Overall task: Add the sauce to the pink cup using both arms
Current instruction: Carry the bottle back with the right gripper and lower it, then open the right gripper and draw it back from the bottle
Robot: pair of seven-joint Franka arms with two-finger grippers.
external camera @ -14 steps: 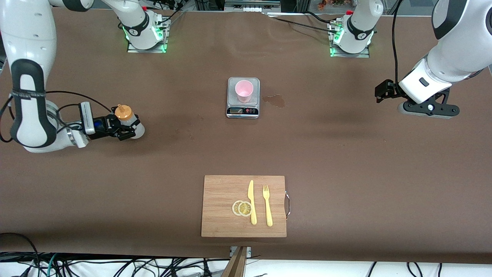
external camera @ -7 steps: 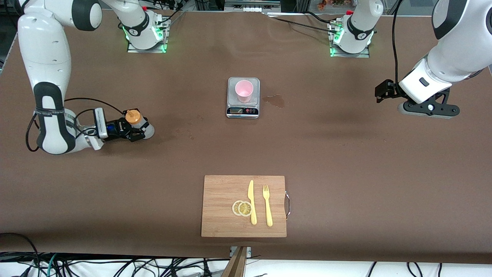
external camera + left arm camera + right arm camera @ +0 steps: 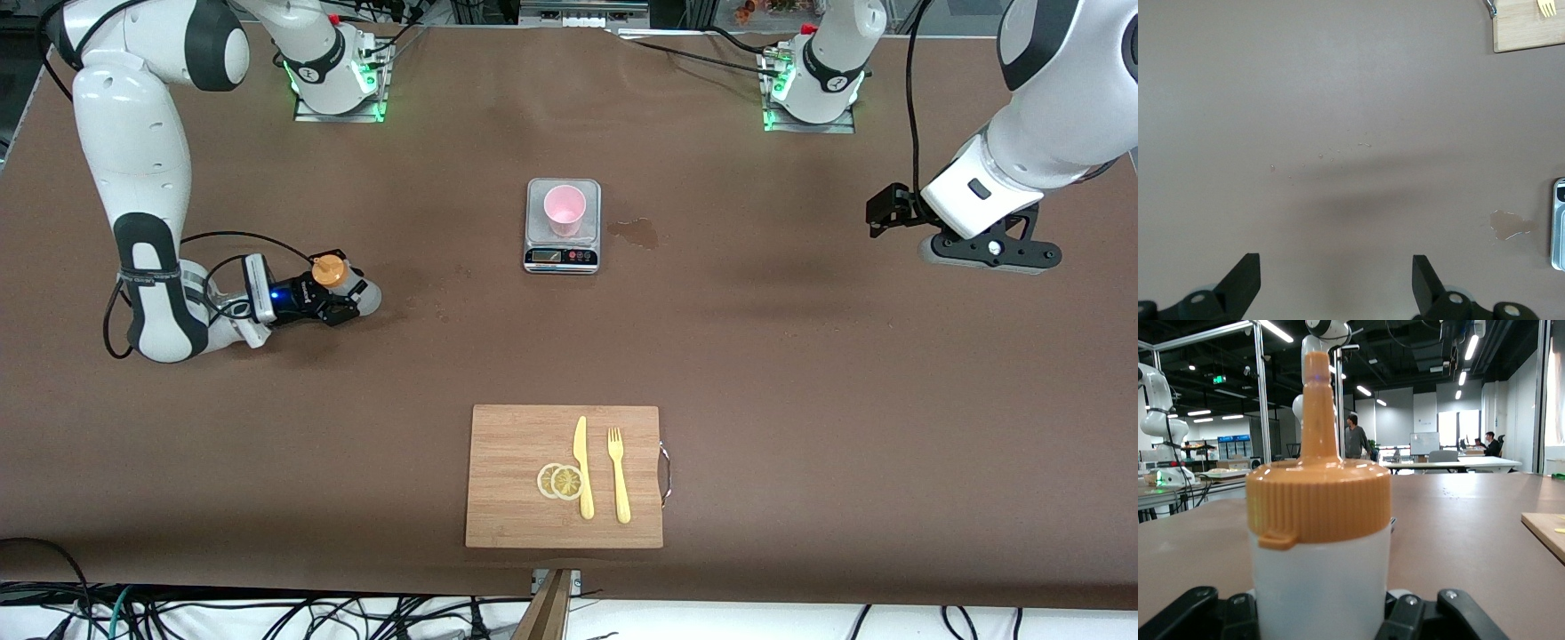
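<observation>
The right gripper [image 3: 342,300] is clamped on the sauce bottle [image 3: 342,283], holding it upright so nothing leaks from the orange nozzle. It sits toward the right arm's end of the table, at about 8 o'clock from the pink cup [image 3: 564,210]. The cup stands on a scale [image 3: 562,252], presumably so the dose can be weighed. The left gripper [image 3: 987,252] waits, spread wide, at the cup's 3 o'clock.

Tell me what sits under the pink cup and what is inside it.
The pink cup stands upright on a small kitchen scale. Its inside looks plain pink, with no sauce visible. The patch of platform directly beneath the cup is covered.
</observation>
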